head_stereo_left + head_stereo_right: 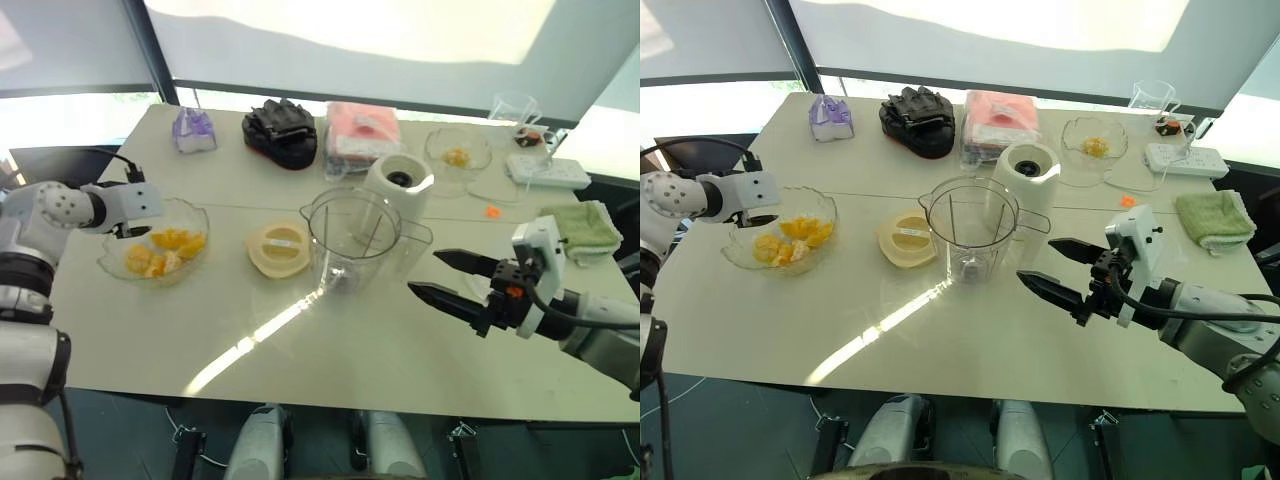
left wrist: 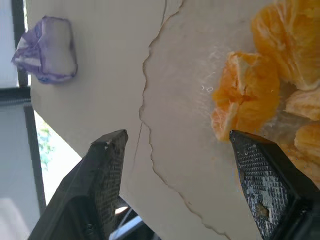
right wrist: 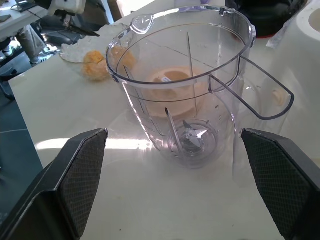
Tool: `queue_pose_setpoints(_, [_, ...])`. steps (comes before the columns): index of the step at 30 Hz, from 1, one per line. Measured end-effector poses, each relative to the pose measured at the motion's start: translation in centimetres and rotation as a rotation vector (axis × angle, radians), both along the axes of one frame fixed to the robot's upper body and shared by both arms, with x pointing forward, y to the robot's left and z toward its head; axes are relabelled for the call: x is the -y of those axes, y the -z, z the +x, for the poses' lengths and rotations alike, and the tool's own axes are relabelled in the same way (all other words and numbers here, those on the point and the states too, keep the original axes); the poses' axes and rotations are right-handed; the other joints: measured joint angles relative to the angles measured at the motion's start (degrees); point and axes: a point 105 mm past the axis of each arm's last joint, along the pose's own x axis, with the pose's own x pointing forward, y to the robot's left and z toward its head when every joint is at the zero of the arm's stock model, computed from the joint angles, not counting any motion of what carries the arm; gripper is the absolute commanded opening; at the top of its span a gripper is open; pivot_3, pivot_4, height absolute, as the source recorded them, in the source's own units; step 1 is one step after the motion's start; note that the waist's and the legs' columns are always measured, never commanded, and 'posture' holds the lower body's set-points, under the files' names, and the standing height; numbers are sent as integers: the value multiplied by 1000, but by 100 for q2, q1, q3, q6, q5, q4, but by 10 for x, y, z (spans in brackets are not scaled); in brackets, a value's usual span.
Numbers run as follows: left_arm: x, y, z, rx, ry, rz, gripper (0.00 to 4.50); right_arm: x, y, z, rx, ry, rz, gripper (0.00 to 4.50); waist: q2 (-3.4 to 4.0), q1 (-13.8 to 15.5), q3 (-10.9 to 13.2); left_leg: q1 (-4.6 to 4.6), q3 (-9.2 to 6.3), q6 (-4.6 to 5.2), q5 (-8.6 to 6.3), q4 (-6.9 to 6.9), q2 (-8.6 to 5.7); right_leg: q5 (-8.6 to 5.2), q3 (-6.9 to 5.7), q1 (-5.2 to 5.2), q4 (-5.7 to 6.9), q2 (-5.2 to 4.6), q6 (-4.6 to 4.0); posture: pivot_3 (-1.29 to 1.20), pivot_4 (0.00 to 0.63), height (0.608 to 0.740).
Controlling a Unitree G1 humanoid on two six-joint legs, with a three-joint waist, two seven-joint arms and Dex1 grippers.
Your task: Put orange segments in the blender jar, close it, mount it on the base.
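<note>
1. The pale worktop [image 1: 330,370] stands before bright windows.
2. The blender jar [image 1: 352,240] stands upright and empty mid-worktop, just in front of the base [image 1: 398,183].
3. The orange segments [image 1: 165,250] lie in a glass bowl [image 1: 195,213].
4. The left gripper [image 2: 180,150] hangs over the bowl's rim, fingers wide, holding nothing.
5. The right gripper [image 1: 435,275], fingers wide, points at the jar.

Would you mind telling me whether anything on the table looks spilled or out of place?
One small orange scrap lies loose on the table, to the right of the base and near the power strip. The orange segments sit in their glass bowl, and the blender jar stands upright.
</note>
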Motion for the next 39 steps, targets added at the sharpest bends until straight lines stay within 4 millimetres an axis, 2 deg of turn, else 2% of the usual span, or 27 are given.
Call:
queue_pose_setpoints(4, [7, 15, 1, -79, 36, 35, 3253, 0, 0, 0, 1, 2, -2, 4500, 0, -3, 0, 0, 4, 0, 0, 0, 1, 0, 0, 0, 1, 2, 0, 0, 150, 740])
queue_pose_setpoints(8, [12, 37, 0, -172, 4, 2, 3253, 1, 1, 1, -4, 11, -7, 4500, -1, -3, 0, -1, 8, 0, 0, 1, 1, 0, 0, 0, 1, 3, 1, 0, 150, 740])
queue_pose_setpoints(10, [16, 42, 2, -197, -7, -7, 3253, 1, 2, 1, -8, 15, -9, 4500, -3, -2, 1, -1, 5, 0, 0, 1, 2, 1, -1, 0, 1, 3, 1, 0, 150, 740])
queue_pose_setpoints(16, [27, 38, 12, -182, -23, -10, 3253, 1, 2, 2, -9, 22, -15, 4500, -3, 3, 1, -2, -4, 0, 0, 1, 2, 1, 0, 0, 1, 2, 2, 0, 150, 740])
queue_pose_setpoints(20, [30, 45, 12, -216, -45, -15, 3253, 2, 3, 2, -11, 29, -18, 4500, -3, -12, 1, -1, -6, 0, 0, 1, 1, 1, 0, -1, 1, 4, 3, 0, 150, 740])
queue_pose_setpoints(23, [31, 45, 12, -228, -63, -19, 4028, 1, 3, 1, -12, 32, -20, 4500, -3, -6, 1, -1, -9, 0, 0, 1, 2, 1, 0, -1, 4, 6, 3, 0, 150, 740])
queue_pose_setpoints(24, [31, 44, 13, -225, -66, -19, 4465, 1, 3, 1, -11, 30, -21, 4500, -3, -4, 1, -1, -10, 0, 0, 1, 2, 1, 0, -1, 4, 6, 3, 0, 150, 740])
queue_pose_setpoints(29, [31, 32, 18, -189, -76, -19, 4465, 1, 3, 0, -12, 28, -22, 4500, -3, 3, 0, -1, -11, 0, 0, 1, 4, 1, 1, 0, 3, 3, 3, 0, 150, 740])
queue_pose_setpoints(39, [21, 37, 17, -189, -140, 17, 4465, 1, 7, -1, -17, 39, -28, 4500, -4, -2, 1, -1, -11, 0, 0, 1, 1, 2, 0, -1, 4, 5, 3, 0, 150, 740])
